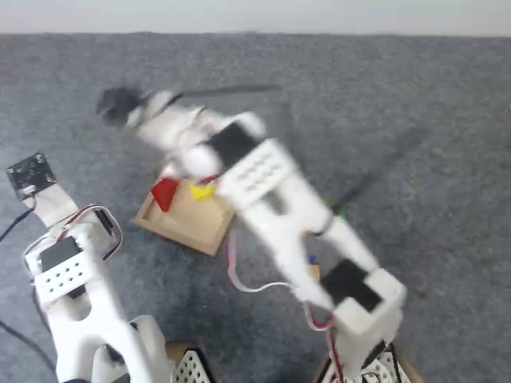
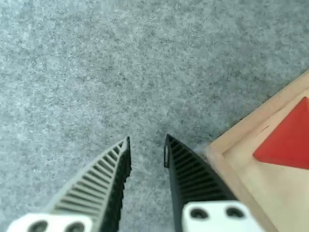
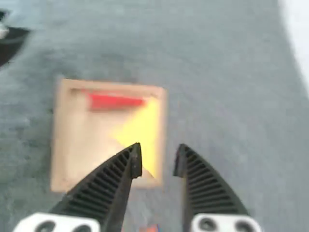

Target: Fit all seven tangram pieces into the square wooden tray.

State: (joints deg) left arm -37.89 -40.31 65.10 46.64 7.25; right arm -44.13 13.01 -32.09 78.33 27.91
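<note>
The tray (image 1: 188,225) lies mid-worktop (image 1: 415,120), with a red piece (image 1: 165,193) at its 10 o'clock and a yellow piece (image 1: 201,190) at 12. The right gripper (image 3: 158,147) hangs over it and the left gripper (image 2: 147,140) is beside its corner. Both have their fingers narrowly apart and empty. The next piece should go in flat, flush against yellow.

Grey carpeted tabletop (image 1: 415,120), pale wall strip (image 1: 319,14) along far edge
</note>
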